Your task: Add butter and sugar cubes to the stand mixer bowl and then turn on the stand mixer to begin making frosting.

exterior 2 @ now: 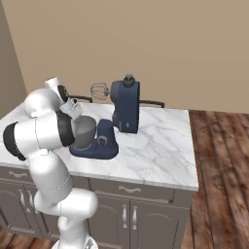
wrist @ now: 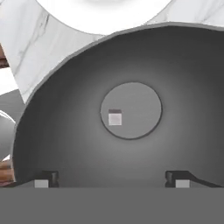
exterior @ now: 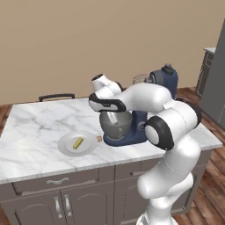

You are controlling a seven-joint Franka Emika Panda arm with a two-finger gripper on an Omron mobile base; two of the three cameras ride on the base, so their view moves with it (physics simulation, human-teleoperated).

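Fig. — Hand poised over the stand mixer bowl (wrist: 65, 131), seen from my remote station. In the hand view the gripper (wrist: 112, 181) looks straight down into the grey bowl; its two tips stand wide apart near the lower corners, with nothing between them. A small pale cube (wrist: 115, 118) rests on the flat bottom of the bowl, which I take to be a sugar cube already dropped in. In the left base view the butter (exterior: 78, 143) lies on the round plate (exterior: 66, 147), on the marble counter (exterior: 35, 127) just beside the stand mixer (exterior: 165, 81); a tiny tan cube (exterior: 99, 139) sits at the plate's edge nearest the mixer base.

Risks, as I judge them: the bowl wall rises close around the hand, so a sideways move before lifting could knock the rim and shift the bowl off its base. The raised whisk (exterior 2: 99, 90) hangs near the arm's path. The butter is slim and lies flat on a smooth plate; a shallow pinch may skid it or push the plate.
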